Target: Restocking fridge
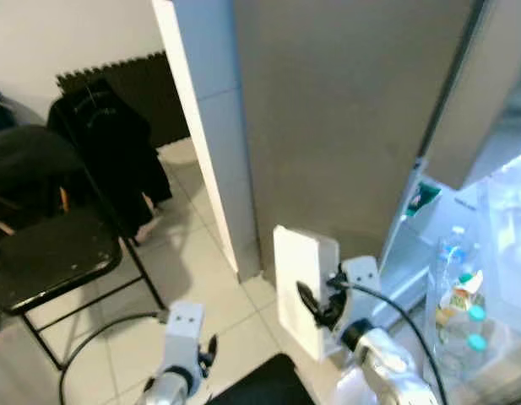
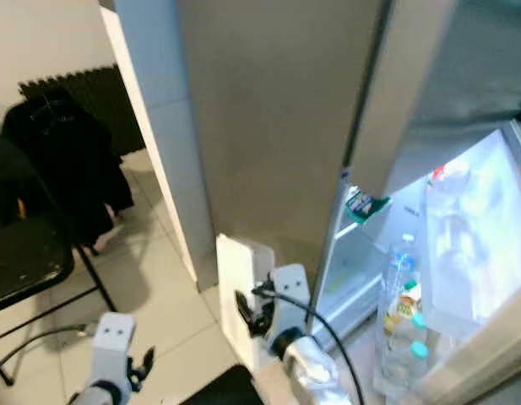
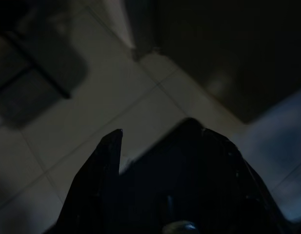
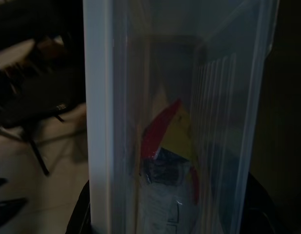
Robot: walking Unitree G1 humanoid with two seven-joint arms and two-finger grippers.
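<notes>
Clamped on a white plastic container (image 1: 304, 287), the right gripper (image 1: 321, 305) holds it upright just outside the open fridge (image 2: 446, 253), where bottles (image 2: 401, 312) stand in the door shelf. Whether the left gripper (image 1: 205, 353), hanging low over the floor tiles (image 1: 192, 253), is open I cannot tell. The carrying step looks underway; next the container must swing right toward a free shelf.
</notes>
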